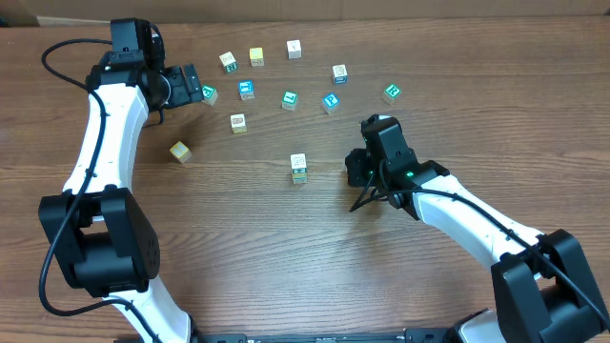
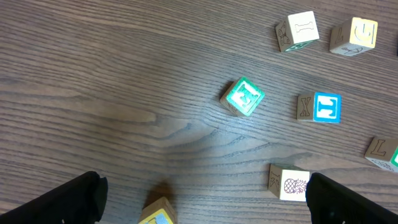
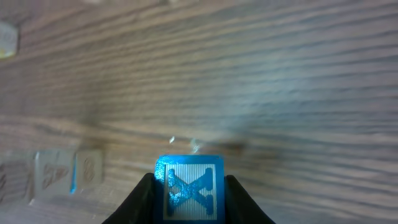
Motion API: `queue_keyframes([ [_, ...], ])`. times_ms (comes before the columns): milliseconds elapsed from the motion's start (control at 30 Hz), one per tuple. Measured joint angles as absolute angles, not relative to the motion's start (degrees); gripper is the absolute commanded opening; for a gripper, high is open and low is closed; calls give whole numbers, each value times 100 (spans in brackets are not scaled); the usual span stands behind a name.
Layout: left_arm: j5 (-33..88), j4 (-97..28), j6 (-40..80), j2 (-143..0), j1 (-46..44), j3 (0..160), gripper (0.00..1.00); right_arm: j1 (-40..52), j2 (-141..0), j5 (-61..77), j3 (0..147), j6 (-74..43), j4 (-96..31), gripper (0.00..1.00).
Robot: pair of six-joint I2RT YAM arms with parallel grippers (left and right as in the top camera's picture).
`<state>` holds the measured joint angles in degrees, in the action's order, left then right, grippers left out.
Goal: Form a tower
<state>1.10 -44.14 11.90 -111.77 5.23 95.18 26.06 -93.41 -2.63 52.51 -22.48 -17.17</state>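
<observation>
Above the worktop [image 1: 238,257], near the short tower [image 1: 298,169] of cream cubes, the right jaws are clamping a blue X-marked cube [image 3: 188,196] by its opposite flat sides, seemingly light, hard and easily toppled, while the left jaws are hanging wide apart.

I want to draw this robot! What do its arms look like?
The left arm and right arm are white tubes with chunky black joints and black fingers. Thin black cables run along them, and a tiny green light glows on the right wrist.
</observation>
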Motion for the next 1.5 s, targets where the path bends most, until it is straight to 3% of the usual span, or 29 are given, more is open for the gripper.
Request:
queue_keyframes([
  [333,110,-4414,1190,-11177,523,9518,100,2528,-9341,-1658,5249,-2241,-2150,29],
  [967,110,-4414,1190,-11177,523,9518,100,2141,-9828,-1898,5131,-2244,-1892,31],
  [1033,110,-4414,1190,-11177,523,9518,100,2141,-9828,-1905,5131,-2244,-1885,39],
  [1167,108,-4414,1190,-11177,523,9518,100,2141,-9828,-1914,5131,-2211,-1881,66],
  [1333,110,-4414,1190,-11177,523,9518,99,2141,-9828,-1942,5137,-2226,-1918,72],
  [1500,108,-4414,1190,-11177,523,9518,100,2141,-9835,-1826,6005,-2222,-3367,74],
])
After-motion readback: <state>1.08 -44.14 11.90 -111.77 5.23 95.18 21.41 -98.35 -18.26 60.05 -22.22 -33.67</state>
